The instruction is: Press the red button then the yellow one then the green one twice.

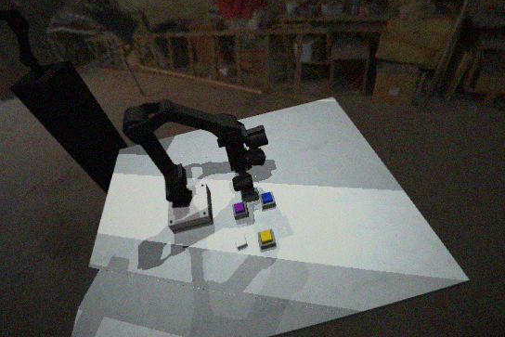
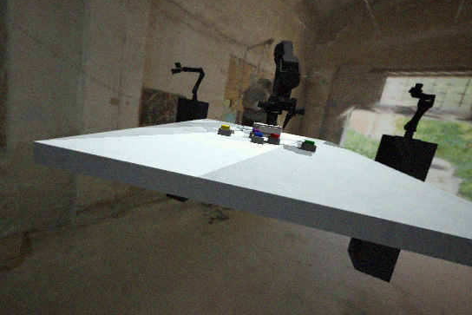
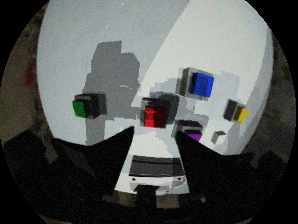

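Note:
The red button (image 3: pixel 156 112) (image 2: pixel 273 137) sits straight below my gripper (image 1: pixel 249 195) (image 3: pixel 157 133) (image 2: pixel 273 120), which hangs close above it with fingers partly apart and nothing between them. In the top view the gripper hides the red button, and the arm hides the green one. The green button (image 3: pixel 85 106) (image 2: pixel 308 145) lies to the left in the wrist view. The yellow button (image 1: pixel 265 237) (image 2: pixel 225 128) (image 3: pixel 238 113) lies furthest from the arm's base.
A blue button (image 1: pixel 266 198) (image 3: pixel 200 84) (image 2: pixel 258 135) and a purple button (image 1: pixel 239 208) (image 3: pixel 193 135) flank the red one. A small white block (image 1: pixel 240 241) (image 3: pixel 217 137) lies beside the yellow button. The arm's white base plate (image 1: pixel 200 211) stands left of the buttons.

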Robot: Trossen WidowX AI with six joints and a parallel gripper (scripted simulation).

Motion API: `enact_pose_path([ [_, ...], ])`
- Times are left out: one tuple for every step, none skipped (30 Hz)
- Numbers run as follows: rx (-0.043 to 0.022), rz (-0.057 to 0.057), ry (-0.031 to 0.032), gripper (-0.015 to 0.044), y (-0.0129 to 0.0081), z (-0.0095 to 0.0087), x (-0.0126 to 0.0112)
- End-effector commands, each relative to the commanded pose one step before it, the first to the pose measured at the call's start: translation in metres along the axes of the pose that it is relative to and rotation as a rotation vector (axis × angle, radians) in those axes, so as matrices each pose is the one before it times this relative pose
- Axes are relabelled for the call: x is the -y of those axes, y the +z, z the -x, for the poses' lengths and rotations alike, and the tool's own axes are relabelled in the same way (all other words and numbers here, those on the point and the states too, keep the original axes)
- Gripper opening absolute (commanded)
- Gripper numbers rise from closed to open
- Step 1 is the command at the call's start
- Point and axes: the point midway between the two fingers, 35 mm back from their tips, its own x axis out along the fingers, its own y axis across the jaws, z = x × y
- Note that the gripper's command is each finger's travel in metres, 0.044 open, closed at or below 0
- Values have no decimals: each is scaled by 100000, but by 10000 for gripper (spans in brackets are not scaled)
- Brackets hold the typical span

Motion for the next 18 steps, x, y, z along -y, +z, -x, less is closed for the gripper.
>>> enact_pose_path([
  [2272,200,703,85,381,-174,-78],
  [0,0,0,59,0,0,0],
  [0,0,0,32,0,0,0],
  [0,0,0,20,0,0,0],
  [0,0,0,20,0,0,0],
  [0,0,0,20,0,0,0],
  [0,0,0,20,0,0,0],
  [0,0,0,20,0,0,0],
  [0,0,0,20,0,0,0],
  [0,0,0,20,0,0,0],
  [0,0,0,20,0,0,0],
  [0,0,0,20,0,0,0],
  [0,0,0,20,2,-26,0],
  [0,0,0,20,5,-78,0],
  [0,0,-1,20,8,-131,-1],
  [0,0,-1,20,9,-162,-1],
  [0,0,-1,20,8,-162,-1],
  [0,0,-1,20,7,-162,-1],
])
